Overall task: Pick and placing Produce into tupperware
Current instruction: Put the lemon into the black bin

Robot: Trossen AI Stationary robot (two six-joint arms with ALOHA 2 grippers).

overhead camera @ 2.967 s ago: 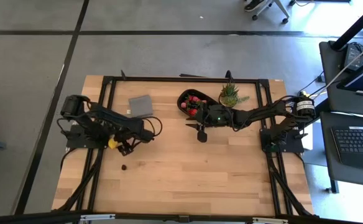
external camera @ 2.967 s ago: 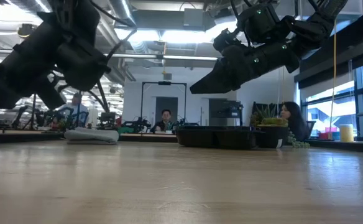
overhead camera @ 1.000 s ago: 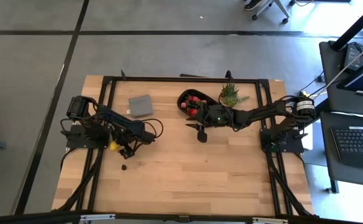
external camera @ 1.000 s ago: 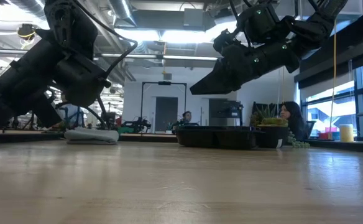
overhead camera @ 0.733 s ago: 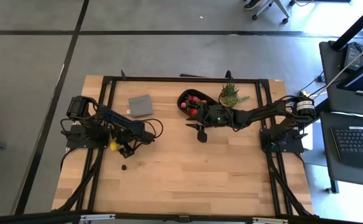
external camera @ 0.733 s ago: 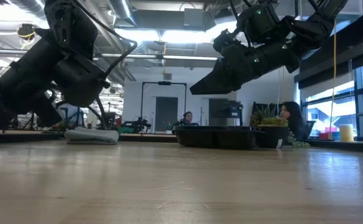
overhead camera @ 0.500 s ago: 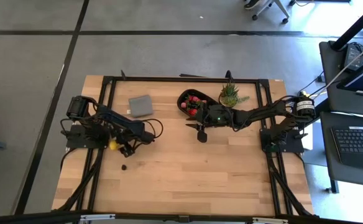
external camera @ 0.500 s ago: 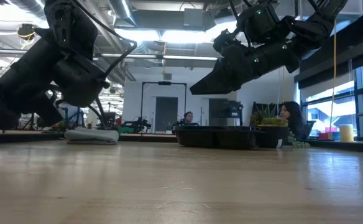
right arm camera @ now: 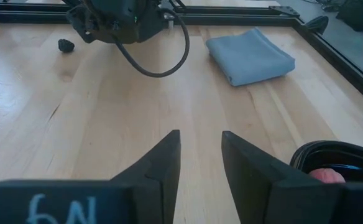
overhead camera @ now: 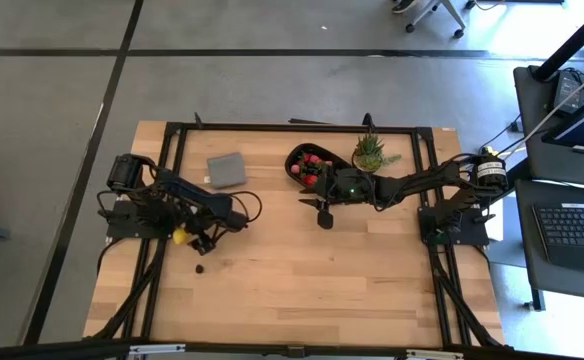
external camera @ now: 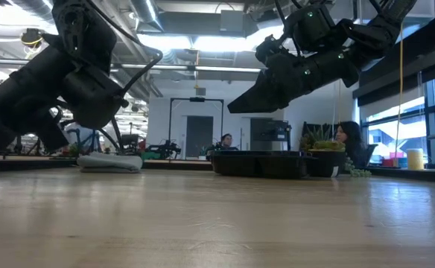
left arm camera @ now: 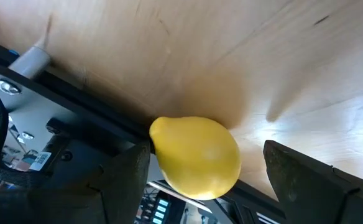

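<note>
L gripper sits low at the table's left edge w/ fingers spread wide either side of a yellow lemon, not closed on it yet, prob lining up a grab since the fruit lies against the black frame rail. R gripper hangs above mid-table just beside the black tupperware, which has red pieces in it; fingers narrow, nothing between them, looks parked. A dark berry lies loose on the wood near the L arm; only writing is handwritten marks on the R gripper, approx "6N", unclear.
</note>
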